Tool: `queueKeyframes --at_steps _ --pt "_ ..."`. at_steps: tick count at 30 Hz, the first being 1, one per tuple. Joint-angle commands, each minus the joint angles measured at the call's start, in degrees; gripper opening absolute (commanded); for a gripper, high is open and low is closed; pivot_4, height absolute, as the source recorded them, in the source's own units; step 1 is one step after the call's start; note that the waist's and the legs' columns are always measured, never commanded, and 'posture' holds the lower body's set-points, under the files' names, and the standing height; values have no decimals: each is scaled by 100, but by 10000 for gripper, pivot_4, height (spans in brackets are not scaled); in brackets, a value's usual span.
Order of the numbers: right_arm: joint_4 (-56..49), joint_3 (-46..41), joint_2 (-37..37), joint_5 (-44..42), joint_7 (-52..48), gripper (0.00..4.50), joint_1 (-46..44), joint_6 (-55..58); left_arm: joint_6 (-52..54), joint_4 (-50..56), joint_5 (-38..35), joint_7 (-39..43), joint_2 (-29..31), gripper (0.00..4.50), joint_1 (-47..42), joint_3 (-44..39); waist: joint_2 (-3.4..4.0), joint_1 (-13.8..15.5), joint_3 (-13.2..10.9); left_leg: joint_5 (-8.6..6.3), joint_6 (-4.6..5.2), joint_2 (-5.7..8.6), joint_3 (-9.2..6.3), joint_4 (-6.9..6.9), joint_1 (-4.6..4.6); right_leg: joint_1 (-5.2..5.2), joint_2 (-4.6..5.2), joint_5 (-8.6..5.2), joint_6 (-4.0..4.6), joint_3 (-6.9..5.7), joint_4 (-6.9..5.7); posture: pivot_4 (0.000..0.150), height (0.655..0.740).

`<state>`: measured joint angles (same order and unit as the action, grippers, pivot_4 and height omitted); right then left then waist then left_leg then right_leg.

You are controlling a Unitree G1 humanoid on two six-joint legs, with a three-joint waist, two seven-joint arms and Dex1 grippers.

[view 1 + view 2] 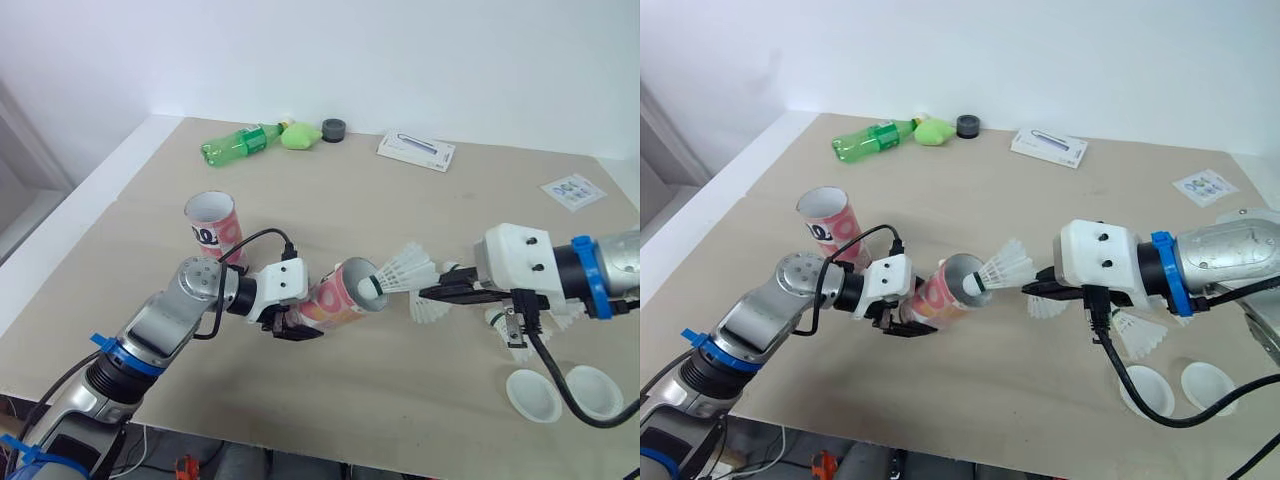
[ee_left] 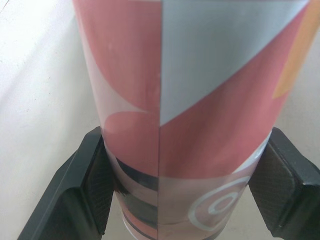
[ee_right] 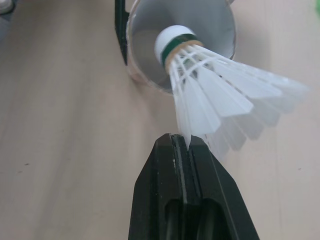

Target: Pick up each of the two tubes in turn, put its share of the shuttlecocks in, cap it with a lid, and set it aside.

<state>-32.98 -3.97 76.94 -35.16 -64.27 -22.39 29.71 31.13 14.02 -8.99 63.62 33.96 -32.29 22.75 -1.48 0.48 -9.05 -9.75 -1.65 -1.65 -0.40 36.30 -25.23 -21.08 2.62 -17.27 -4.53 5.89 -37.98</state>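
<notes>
My left gripper [image 1: 298, 322] is shut on a pink patterned tube [image 1: 343, 295], held tilted above the table with its open mouth facing right; its fingers [image 2: 85, 185] clamp the tube's sides. My right gripper [image 3: 186, 145] is shut on the feather edge of a white shuttlecock [image 1: 400, 272], whose cork tip sits at the tube's mouth [image 3: 182, 45]. A second tube [image 1: 214, 226] stands upright behind the left arm. More shuttlecocks [image 1: 432, 308] lie under the right gripper. Two white lids [image 1: 533, 394] rest near the front right edge.
At the table's far side lie a green bottle [image 1: 240, 142], a green lump [image 1: 298, 136], a grey roll [image 1: 334, 129] and a white box [image 1: 416, 149]. A printed card [image 1: 574, 191] sits far right.
</notes>
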Motion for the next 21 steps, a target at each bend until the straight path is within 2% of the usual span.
queueKeyframes --at_steps 1,3,6,13,14,17,21 --pt "-19 52 -74 138 -106 537 -289 11 42 -175 156 -93 -88 33091 14 224 0 1 0 0 0 0 1 0 0 -1 0 0 0 0 0 1500 7294" --pt "-4 117 -116 193 -140 537 -417 48 18 -216 176 -95 -119 33091 -6 238 0 1 0 0 0 0 -1 0 0 0 1 0 0 0 0 1500 7294" --pt "17 227 -191 293 -179 9580 -613 100 -22 -280 200 -96 -171 33091 -31 250 2 2 1 0 1 2 -1 1 -1 -1 2 1 2 0 0 1500 7294" --pt "-12 143 -427 119 -150 41890 -966 392 -95 -376 240 -70 -244 33091 -58 247 4 2 1 0 0 4 -1 1 -2 0 2 3 4 -1 -1 1500 7294" --pt "31 6 -441 6 -156 44226 -946 486 -101 -387 244 -67 -254 33091 -62 243 3 2 1 0 1 4 -4 1 -1 0 1 3 4 -5 -1 1500 7294" --pt "94 -690 -432 -518 -304 44226 -461 873 -123 -414 252 -61 -269 33091 -61 236 2 13 1 0 0 3 -9 1 -5 2 3 1 2 -5 -1 1500 7294" --pt "-177 -1682 -714 -1024 -123 44226 731 1531 -147 -420 267 -60 -265 33091 -37 233 -2 17 2 0 1 5 -18 0 -12 21 2 1 -8 -6 0 1500 7294"
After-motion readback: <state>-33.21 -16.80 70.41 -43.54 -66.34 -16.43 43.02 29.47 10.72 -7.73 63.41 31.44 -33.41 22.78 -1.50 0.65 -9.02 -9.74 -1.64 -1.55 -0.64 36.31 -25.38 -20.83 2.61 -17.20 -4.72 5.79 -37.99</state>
